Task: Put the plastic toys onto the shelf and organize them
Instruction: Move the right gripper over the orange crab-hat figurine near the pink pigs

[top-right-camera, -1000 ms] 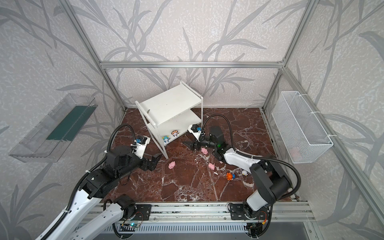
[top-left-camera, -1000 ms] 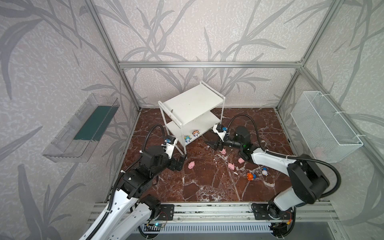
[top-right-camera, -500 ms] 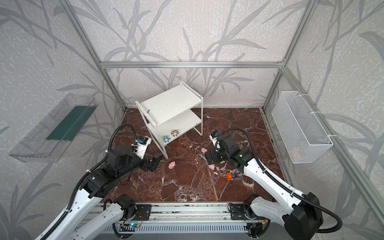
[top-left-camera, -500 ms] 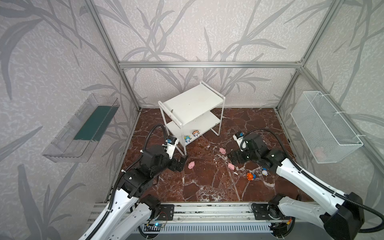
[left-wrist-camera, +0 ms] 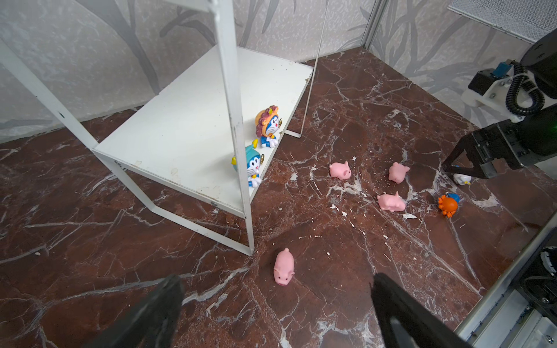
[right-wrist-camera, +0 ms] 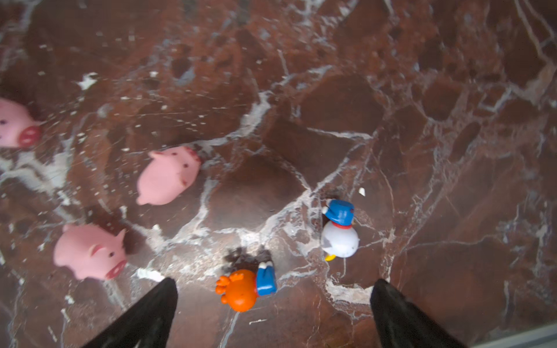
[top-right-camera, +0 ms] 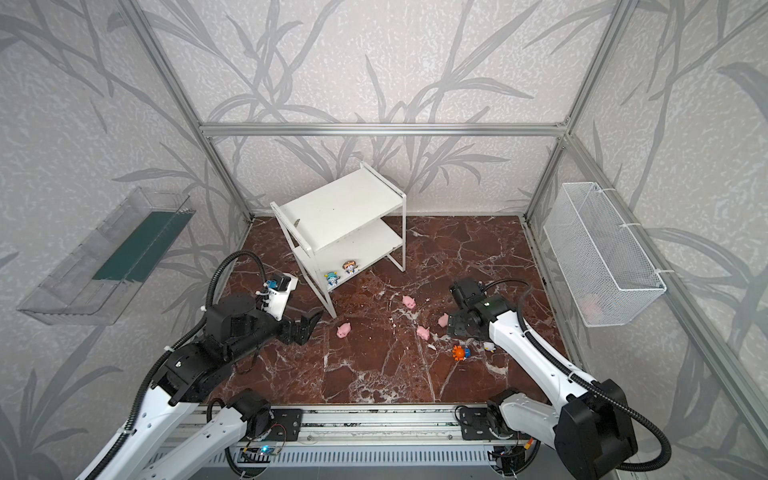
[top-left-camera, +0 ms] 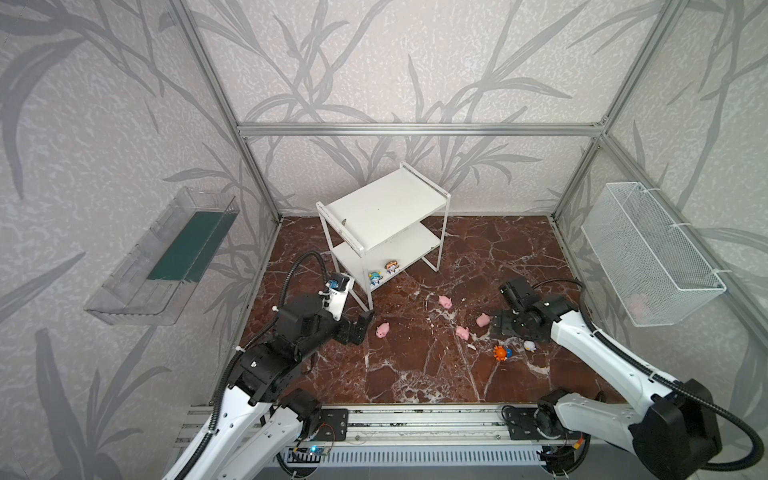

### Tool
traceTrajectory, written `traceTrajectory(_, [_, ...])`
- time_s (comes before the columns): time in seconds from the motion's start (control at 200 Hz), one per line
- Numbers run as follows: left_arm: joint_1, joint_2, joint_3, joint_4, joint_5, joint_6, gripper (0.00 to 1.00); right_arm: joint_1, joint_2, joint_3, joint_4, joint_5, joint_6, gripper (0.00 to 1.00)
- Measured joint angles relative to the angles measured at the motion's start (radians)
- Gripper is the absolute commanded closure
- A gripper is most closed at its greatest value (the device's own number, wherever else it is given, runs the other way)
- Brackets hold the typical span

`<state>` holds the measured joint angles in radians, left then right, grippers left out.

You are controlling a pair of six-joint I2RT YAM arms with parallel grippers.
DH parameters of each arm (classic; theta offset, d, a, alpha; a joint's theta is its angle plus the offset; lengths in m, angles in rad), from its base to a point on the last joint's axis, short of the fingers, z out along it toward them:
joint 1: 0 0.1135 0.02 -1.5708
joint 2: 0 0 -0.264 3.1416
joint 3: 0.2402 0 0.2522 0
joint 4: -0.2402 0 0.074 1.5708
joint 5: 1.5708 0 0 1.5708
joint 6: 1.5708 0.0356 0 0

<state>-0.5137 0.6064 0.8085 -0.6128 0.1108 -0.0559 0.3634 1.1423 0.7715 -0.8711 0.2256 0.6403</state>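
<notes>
The shelf [top-left-camera: 382, 208] stands at the back, left of the middle, with two figurines [top-left-camera: 375, 277] side by side at the front edge of its lower board. On the floor [top-left-camera: 415, 374] before it, one pig [top-left-camera: 382, 330] lies just right of my left gripper [top-left-camera: 362, 328]. Three pigs [top-left-camera: 462, 331] cluster further right, beside my right gripper [top-left-camera: 498, 326], and two loose figurines [top-left-camera: 502, 352] lie just before it.
</notes>
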Motion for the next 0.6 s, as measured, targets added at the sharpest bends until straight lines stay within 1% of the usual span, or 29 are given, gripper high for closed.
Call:
traceTrajectory(0.09, [0.000, -0.003, 0.000, 0.000, 0.000, 0.000, 0.01, -0.047, -0.021, -0.040, 0.014, -0.040, 0.003, 0.03])
traceTrajectory(0.225, [0.003, -0.003, -0.001, 0.001, 0.000, 0.000, 0.01, -0.049, -0.043, -0.076, 0.045, -0.119, 0.003, 0.05])
traceTrajectory(0.355, [0.005, -0.003, -0.001, 0.001, 0.000, 0.000, 0.01, -0.049, -0.041, -0.135, 0.081, -0.229, 0.003, 0.07])
traceTrajectory(0.435, [0.005, -0.003, -0.001, 0.001, -0.001, 0.000, 0.01, -0.048, -0.019, -0.170, 0.108, -0.300, 0.007, 0.07])
traceTrajectory(0.6, [0.008, -0.003, -0.001, 0.001, -0.001, 0.000, 0.01, -0.042, 0.055, -0.208, 0.191, -0.441, 0.008, 0.13])
